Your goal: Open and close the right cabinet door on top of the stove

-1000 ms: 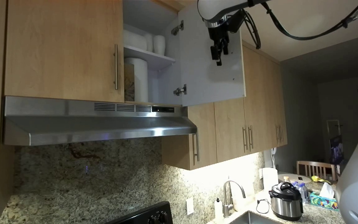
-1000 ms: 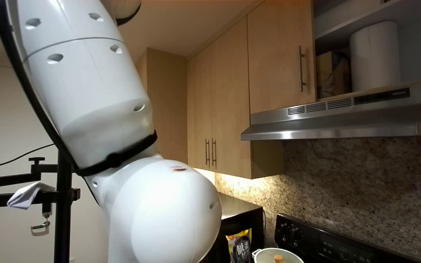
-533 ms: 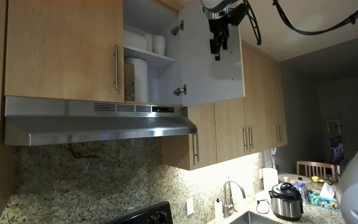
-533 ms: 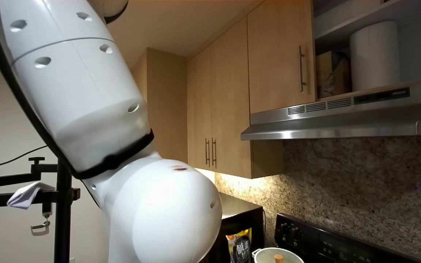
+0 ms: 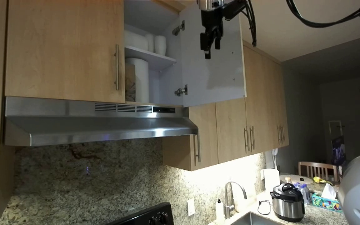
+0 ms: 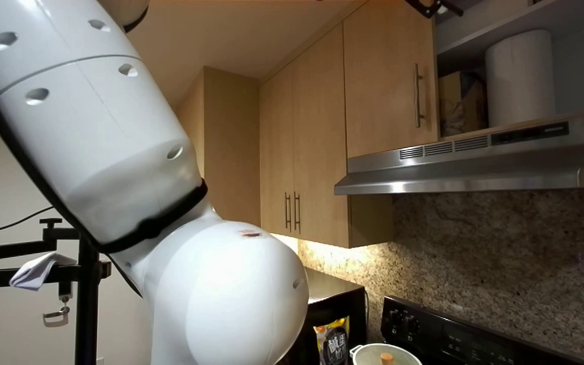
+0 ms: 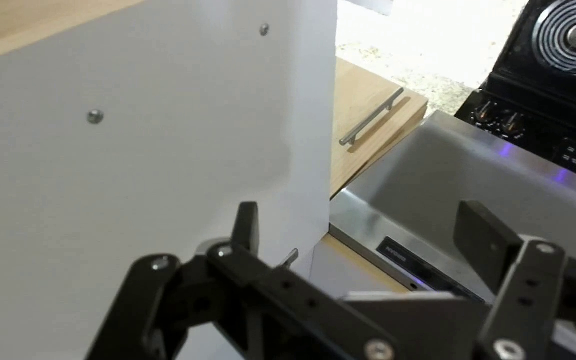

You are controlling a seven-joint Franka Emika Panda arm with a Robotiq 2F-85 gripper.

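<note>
We see the right cabinet door [image 5: 212, 81] swung wide out at one o'clock in an exterior view, its whitish inner face toward us and a hinge [image 5: 184, 90] showing at that face's seven o'clock corner. At six o'clock in the wrist view we have the hand [image 7: 358, 210], its fingers [image 7: 247, 227] standing well apart; seen from outside it hangs in front of the inner face, pointing to six o'clock, and we cannot tell whether it touches the door. The wrist view also gives us the door at nine o'clock with two screws [image 7: 95, 116] in it, the steel hood [image 7: 433, 185] at three o'clock and the black stove [image 7: 543, 100] at two. Inside the cabinet [image 5: 169, 75] we make out a shelf [image 5: 152, 58] bearing white containers [image 5: 160, 45]; beneath it, toward seven o'clock, a white roll [image 5: 141, 81] stands upright, with a brown box [image 5: 130, 82] just beside it at nine o'clock. The twin door [image 5: 64, 50], at ten o'clock, is closed, its bar handle [image 5: 117, 67] upright near its three o'clock edge. In an exterior view we find the white arm [image 6: 114, 132] filling much of the stretch from seven to eleven o'clock, and at five o'clock a lidded pot [image 6: 386, 350] near the stove, with a snack bag [image 6: 333, 342] just beside the pot at nine o'clock.
</note>
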